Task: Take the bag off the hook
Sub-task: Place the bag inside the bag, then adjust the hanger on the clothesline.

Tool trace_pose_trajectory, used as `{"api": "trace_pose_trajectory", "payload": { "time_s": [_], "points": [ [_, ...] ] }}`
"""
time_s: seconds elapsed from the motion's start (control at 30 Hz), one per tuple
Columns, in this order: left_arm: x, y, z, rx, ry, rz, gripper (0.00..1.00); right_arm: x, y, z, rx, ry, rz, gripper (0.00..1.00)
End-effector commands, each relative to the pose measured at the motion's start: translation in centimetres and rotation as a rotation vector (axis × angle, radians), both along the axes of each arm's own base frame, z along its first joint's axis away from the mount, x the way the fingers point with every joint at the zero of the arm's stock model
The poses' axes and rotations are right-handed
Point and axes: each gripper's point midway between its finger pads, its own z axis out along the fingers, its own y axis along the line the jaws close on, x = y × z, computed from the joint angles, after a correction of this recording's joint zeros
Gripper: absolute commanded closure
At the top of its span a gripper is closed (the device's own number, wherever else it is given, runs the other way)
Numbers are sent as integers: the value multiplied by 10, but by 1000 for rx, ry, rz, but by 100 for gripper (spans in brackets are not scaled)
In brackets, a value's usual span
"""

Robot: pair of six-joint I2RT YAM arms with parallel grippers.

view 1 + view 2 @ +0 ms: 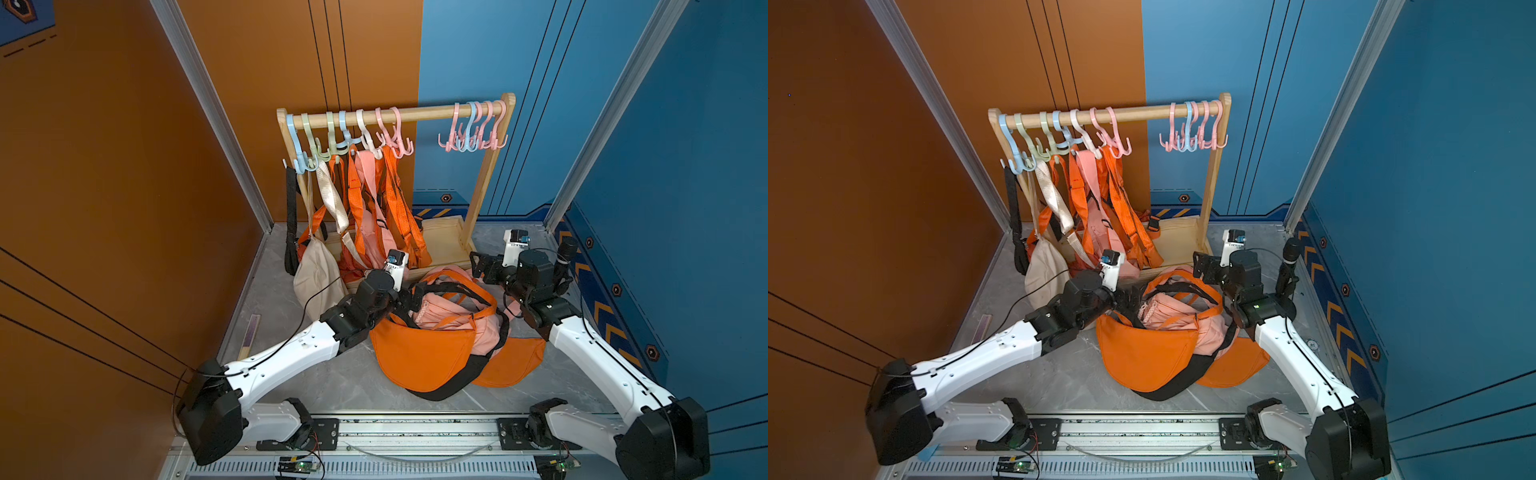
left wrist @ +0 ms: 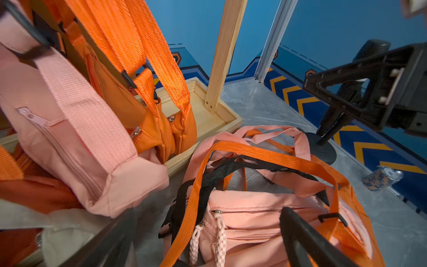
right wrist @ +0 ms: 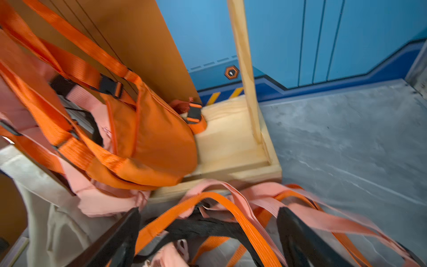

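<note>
Several bags lie heaped on the grey table in front of the wooden rack (image 1: pixel 428 113): an orange bag (image 1: pixel 419 357) at the front, a pink bag (image 1: pixel 453 316) on top of it, and another orange bag (image 1: pixel 515 361) to the right. Their orange, pink and black straps loop loosely over the heap. My left gripper (image 1: pixel 409 297) (image 2: pixel 208 238) is open at the heap's left edge, its fingers either side of the pink bag's (image 2: pixel 249 222) zip end. My right gripper (image 1: pixel 478 262) (image 3: pixel 208 238) is open at the far right, straddling loose straps (image 3: pixel 221 208) without clamping them. The pink and blue hooks (image 1: pixel 473 131) at the rack's right end are empty.
At the rack's left end, orange bags (image 1: pixel 399 208), a pink bag (image 1: pixel 372 216), a cream bag (image 1: pixel 318 270) and a black strap (image 1: pixel 291 216) hang from hooks. The rack's wooden base tray (image 1: pixel 446 243) sits behind the heap. A black stand (image 1: pixel 566 259) rises at the right wall. A roll of patterned tape (image 2: pixel 381 178) lies near it.
</note>
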Motion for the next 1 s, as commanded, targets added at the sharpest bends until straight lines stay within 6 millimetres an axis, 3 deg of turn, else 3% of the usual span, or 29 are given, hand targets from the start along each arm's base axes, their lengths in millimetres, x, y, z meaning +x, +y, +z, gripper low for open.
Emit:
{"api": "trace_pose_trajectory", "payload": {
  "time_s": [0.0,0.13,0.23,0.27,0.6,0.97],
  "points": [
    [-15,23,-5,9,32,42,2,3,33,16,-32,-17,136,11],
    [-30,44,7,-45,48,53,2,16,65,37,-42,-31,215,29],
    [-42,59,11,-57,50,59,2,27,88,46,-55,-34,256,65],
    [-46,65,13,-59,47,64,2,31,96,48,-57,-33,270,71],
    [-76,115,9,-34,56,127,2,63,151,49,-59,-20,380,66],
    [-85,135,-3,-12,83,154,2,80,183,35,-73,6,430,56]
  ]
}}
